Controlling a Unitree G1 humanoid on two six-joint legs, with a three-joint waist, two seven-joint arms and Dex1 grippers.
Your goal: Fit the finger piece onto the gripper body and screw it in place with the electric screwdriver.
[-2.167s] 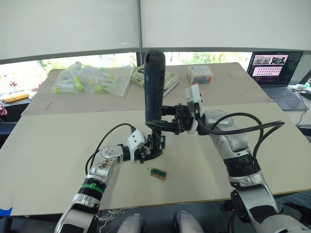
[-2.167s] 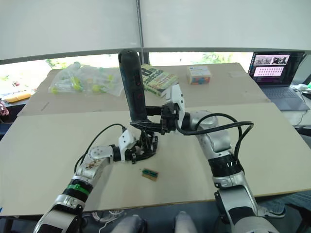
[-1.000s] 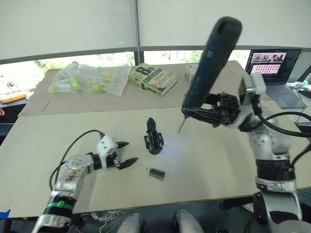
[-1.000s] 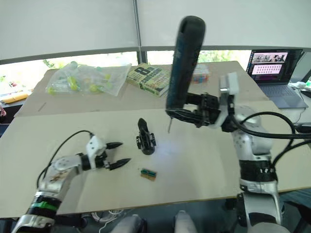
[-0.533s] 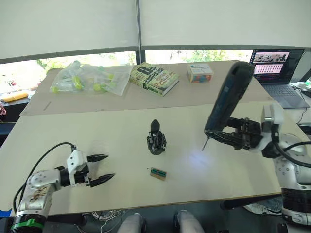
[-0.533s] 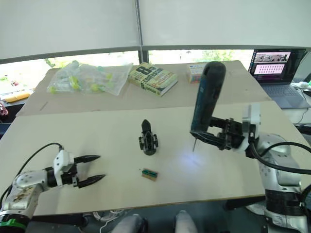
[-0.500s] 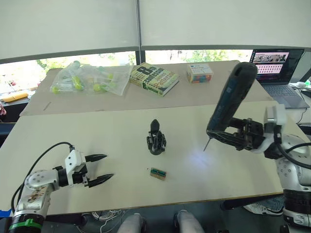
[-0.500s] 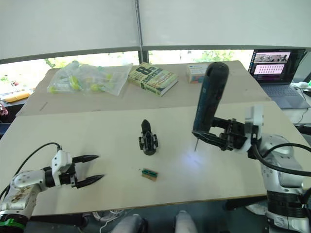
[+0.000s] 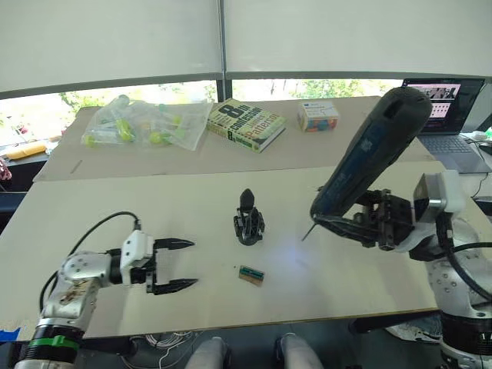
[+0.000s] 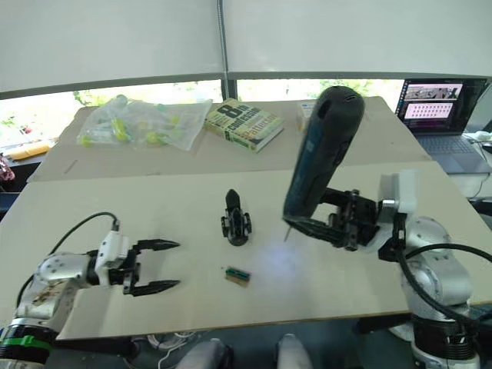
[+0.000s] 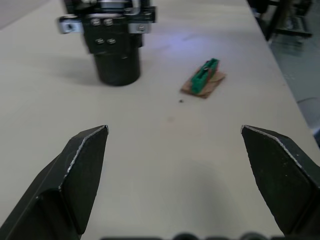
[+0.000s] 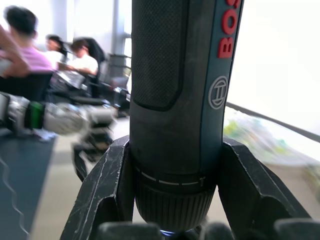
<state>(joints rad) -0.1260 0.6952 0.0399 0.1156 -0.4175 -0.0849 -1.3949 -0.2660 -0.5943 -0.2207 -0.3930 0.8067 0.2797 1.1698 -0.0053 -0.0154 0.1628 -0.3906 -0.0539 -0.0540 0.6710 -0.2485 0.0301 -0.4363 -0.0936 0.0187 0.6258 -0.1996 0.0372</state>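
Note:
The gripper body [image 9: 248, 221] stands upright mid-table, untouched; a pointed black tip rises from its top, and I cannot tell whether that is the finger piece. My left gripper [image 9: 188, 264] hovers low over the table to the body's front left, open and empty. Its wrist view shows the gripper body [image 11: 116, 45] ahead between the spread fingers [image 11: 82, 170]. My right gripper [image 9: 361, 219] is shut on the electric screwdriver [image 9: 369, 157], held in the air right of the body. The screwdriver leans with its bit down and to the left. In the right wrist view both fingers [image 12: 107, 190] clamp the screwdriver [image 12: 180, 100].
A small green-and-tan block [image 9: 250, 274] lies just in front of the body. On the far table sit a book [image 9: 246, 123], a plastic bag of small items [image 9: 134, 123], a small box [image 9: 317, 115] and a laptop [image 9: 442, 108].
My left gripper let go of the body, drew back to the left, then came a little back toward it. The right gripper carried the screwdriver off the body to the right, and it now leans further.

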